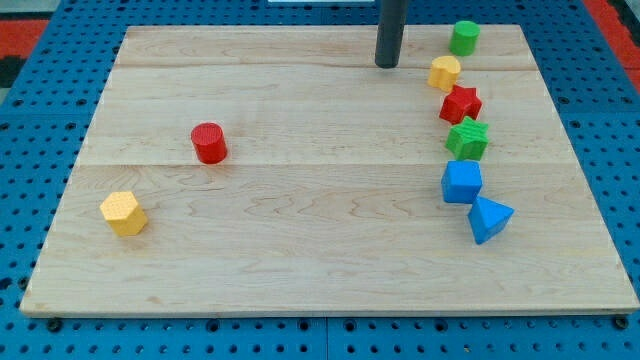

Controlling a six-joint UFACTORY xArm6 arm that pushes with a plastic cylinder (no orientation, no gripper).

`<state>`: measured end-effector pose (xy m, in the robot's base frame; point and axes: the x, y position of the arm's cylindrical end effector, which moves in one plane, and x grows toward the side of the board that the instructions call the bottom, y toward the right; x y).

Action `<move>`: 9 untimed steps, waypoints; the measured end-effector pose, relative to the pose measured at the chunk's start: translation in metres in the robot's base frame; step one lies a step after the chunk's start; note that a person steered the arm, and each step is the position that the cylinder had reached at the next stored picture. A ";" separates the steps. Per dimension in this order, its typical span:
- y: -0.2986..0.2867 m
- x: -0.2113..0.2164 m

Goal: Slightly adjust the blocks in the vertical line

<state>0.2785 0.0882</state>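
Several blocks form a rough vertical line at the view's right. From top to bottom they are a green cylinder (464, 38), a yellow block (445, 72), a red star (461, 104), a green star (467, 139), a blue cube (462, 182) and a blue triangular block (489, 219). The line bends slightly, with the blue triangular block offset to the right. My tip (387, 65) rests on the board near the top, a short way left of the yellow block and touching no block.
A red cylinder (209, 143) stands left of centre. A yellow hexagonal block (124, 213) lies near the left edge. The wooden board (300, 250) sits on a blue perforated base (20, 200).
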 end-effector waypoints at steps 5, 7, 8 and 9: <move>0.014 0.041; 0.030 0.097; 0.021 0.094; 0.046 0.092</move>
<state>0.3700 0.1339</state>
